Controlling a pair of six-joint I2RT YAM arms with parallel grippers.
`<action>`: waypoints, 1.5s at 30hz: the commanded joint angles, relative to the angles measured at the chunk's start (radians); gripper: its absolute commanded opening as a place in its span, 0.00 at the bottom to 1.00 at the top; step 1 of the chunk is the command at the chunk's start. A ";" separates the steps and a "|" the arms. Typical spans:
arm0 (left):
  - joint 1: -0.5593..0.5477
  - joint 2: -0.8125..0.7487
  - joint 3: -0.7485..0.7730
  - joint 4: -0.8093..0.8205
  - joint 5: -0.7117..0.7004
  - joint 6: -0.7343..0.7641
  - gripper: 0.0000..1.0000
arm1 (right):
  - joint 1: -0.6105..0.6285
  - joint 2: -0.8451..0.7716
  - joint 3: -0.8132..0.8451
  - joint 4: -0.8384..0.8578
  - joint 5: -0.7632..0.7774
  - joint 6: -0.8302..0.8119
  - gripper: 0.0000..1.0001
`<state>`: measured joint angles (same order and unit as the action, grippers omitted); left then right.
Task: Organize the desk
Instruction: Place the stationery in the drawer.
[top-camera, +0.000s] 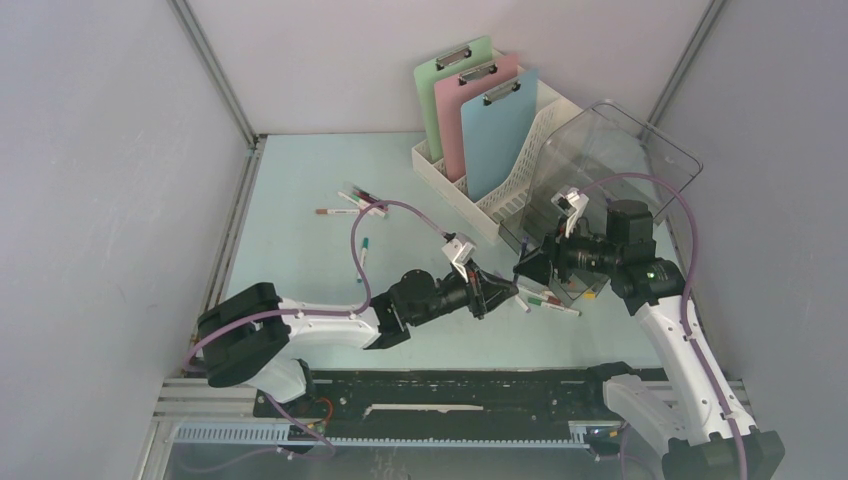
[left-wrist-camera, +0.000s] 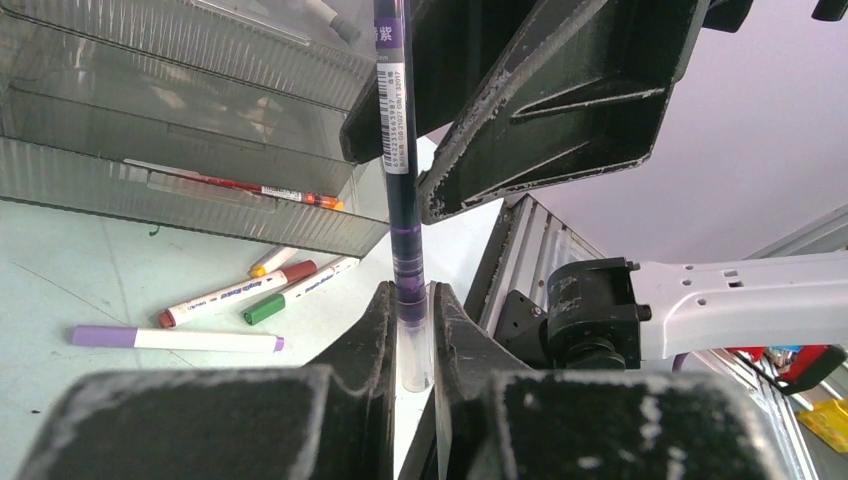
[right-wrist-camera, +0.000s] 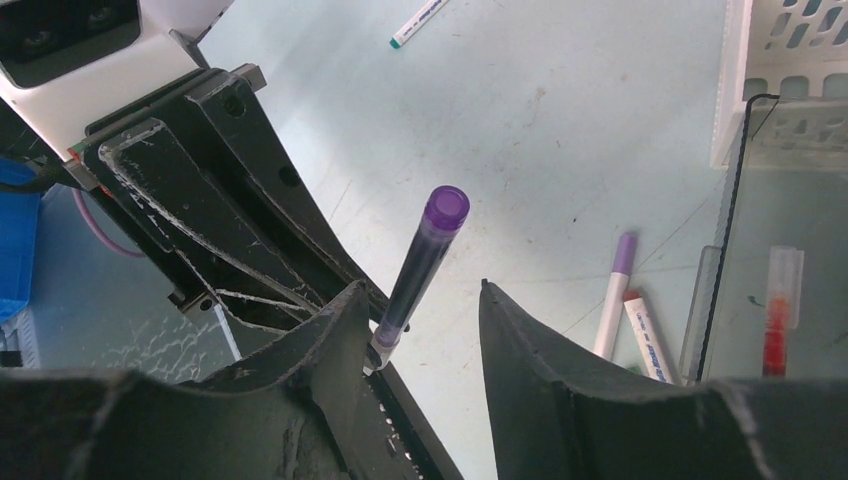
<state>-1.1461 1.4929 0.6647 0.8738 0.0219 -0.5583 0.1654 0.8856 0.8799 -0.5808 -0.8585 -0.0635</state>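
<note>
Presently the left claw (left-wrist-camera: 412, 294) is pressed together on the clear end of a purple pen (left-wrist-camera: 397, 120), pinching it firmly between both fingers above the near right part of the table (top-camera: 300, 190). The pen's free length runs up between the fingers of the right claw (right-wrist-camera: 420, 292). The right claw stands spread around the pen. One finger lies just beside the barrel, and contact cannot be confirmed. The other finger stands clearly apart from it, so no grip is noted on that side.

The table is the large pale mint-blue surface spanning the whole work area, from the arm bases to the far wall.

Items on it:
- A white file rack (top-camera: 438, 172) at the far centre, holding a green clipboard (top-camera: 440, 80), a pink clipboard (top-camera: 470, 100) and a blue clipboard (top-camera: 500, 135), all upright.
- A clear drawer unit (top-camera: 620, 160) at the far right, beside the rack. A red pen (left-wrist-camera: 262, 190) lies in one of its drawers.
- Loose markers (top-camera: 356, 201) scattered left of centre.
- A purple-capped marker (left-wrist-camera: 175, 339), a red-capped marker (left-wrist-camera: 235, 294) and a green-capped marker (left-wrist-camera: 298, 291) lying beneath the two claws, near the drawer unit.
</note>
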 joint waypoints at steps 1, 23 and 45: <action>-0.009 0.003 0.054 0.048 0.003 0.014 0.00 | 0.009 0.002 0.004 0.037 -0.013 0.017 0.52; -0.018 -0.022 0.042 0.016 -0.012 0.052 0.33 | 0.038 0.002 -0.003 0.031 0.000 -0.050 0.00; -0.015 -0.446 -0.263 -0.213 -0.544 0.275 0.90 | -0.004 -0.012 0.006 -0.079 0.398 -0.380 0.00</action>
<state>-1.1603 1.1141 0.4454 0.6830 -0.3435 -0.3294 0.1825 0.8791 0.8780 -0.6907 -0.5880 -0.4156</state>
